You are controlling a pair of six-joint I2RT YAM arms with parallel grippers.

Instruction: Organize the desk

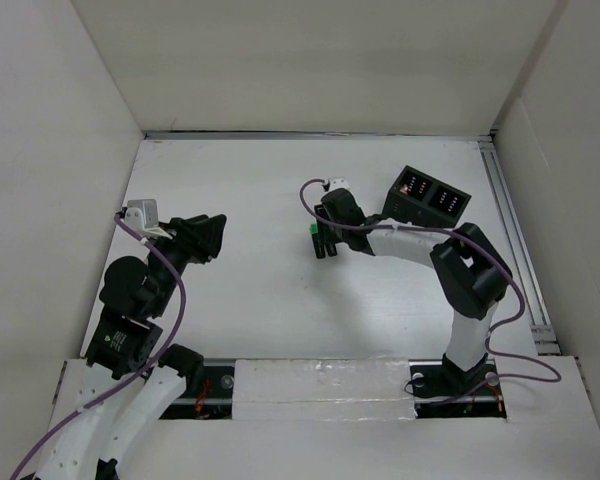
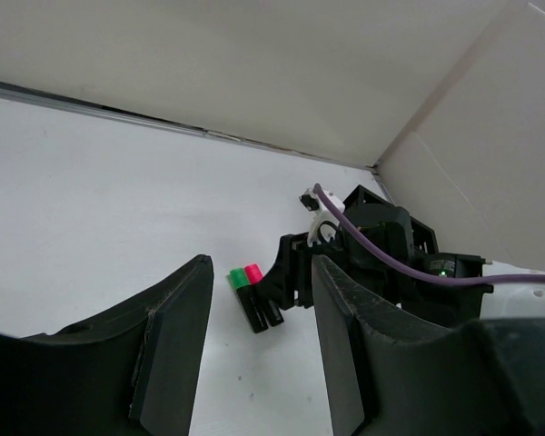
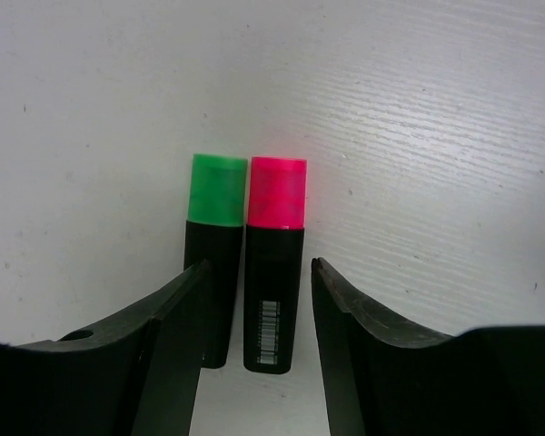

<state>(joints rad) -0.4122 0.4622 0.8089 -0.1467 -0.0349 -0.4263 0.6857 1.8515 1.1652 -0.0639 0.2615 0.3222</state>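
Two black highlighters lie side by side on the white desk [image 1: 242,190], one with a green cap [image 3: 217,189] and one with a pink cap [image 3: 277,193]. My right gripper [image 3: 260,265] is open and low over them. Its jaws straddle the pink one's barrel, and the left finger overlaps the green one's barrel. In the top view only the green cap [image 1: 311,231] shows beside that gripper [image 1: 323,246]. My left gripper [image 1: 210,236] hovers open at the left with nothing between its fingers [image 2: 174,336]. It faces the pair [image 2: 252,292] from a distance.
A small black two-compartment box [image 1: 427,196] stands at the back right, just behind the right arm's forearm [image 1: 405,242]. White wall panels enclose the desk, with metal rails [image 1: 510,220] along the far and right edges.
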